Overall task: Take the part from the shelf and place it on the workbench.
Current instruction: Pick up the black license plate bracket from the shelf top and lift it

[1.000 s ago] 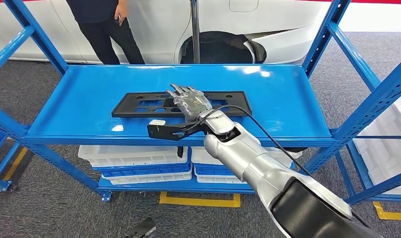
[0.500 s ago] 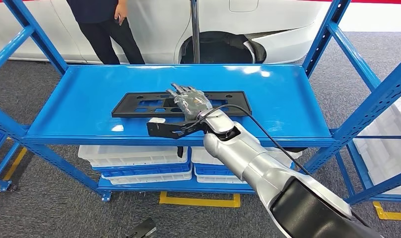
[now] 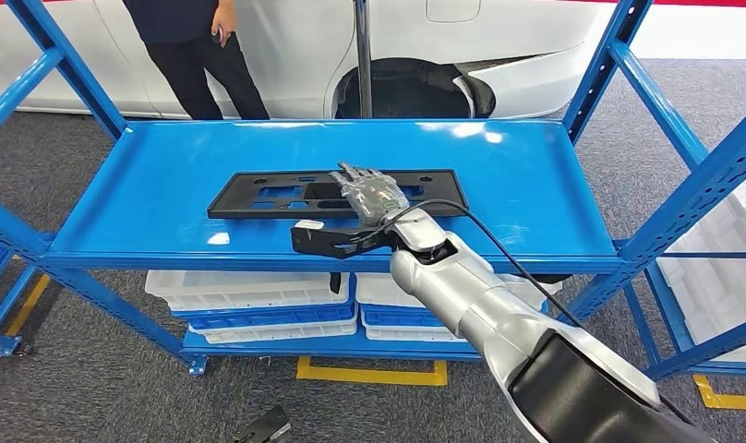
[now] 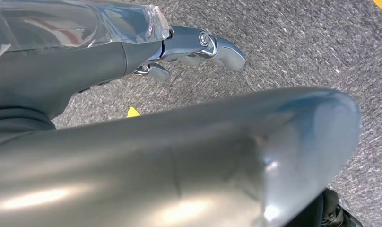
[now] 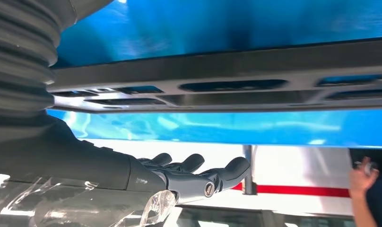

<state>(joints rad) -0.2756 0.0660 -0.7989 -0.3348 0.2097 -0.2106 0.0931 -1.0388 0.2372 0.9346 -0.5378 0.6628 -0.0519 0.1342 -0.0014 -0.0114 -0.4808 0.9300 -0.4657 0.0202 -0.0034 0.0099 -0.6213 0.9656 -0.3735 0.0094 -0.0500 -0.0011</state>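
The part (image 3: pixel 258 196) is a flat black rectangular frame with cut-outs, lying on the blue shelf (image 3: pixel 535 185) near its middle. My right hand (image 3: pixel 369 189) reaches in from the front and hovers over the part's right half, fingers stretched and apart, holding nothing. The right wrist view shows the part (image 5: pixel 227 87) as a long dark bar, with a gap of blue shelf between it and my fingers (image 5: pixel 198 172). My left hand (image 4: pixel 198 45) hangs over grey carpet with nothing in it.
A person (image 3: pixel 189 46) stands behind the shelf beside a white car (image 3: pixel 443 46). Blue uprights (image 3: pixel 692 194) frame the shelf at both sides. White bins (image 3: pixel 258 300) are stacked on the lower level and white crates (image 3: pixel 729 268) stand at the right.
My right hand has slid a little to the right above the part. The part itself has not moved.
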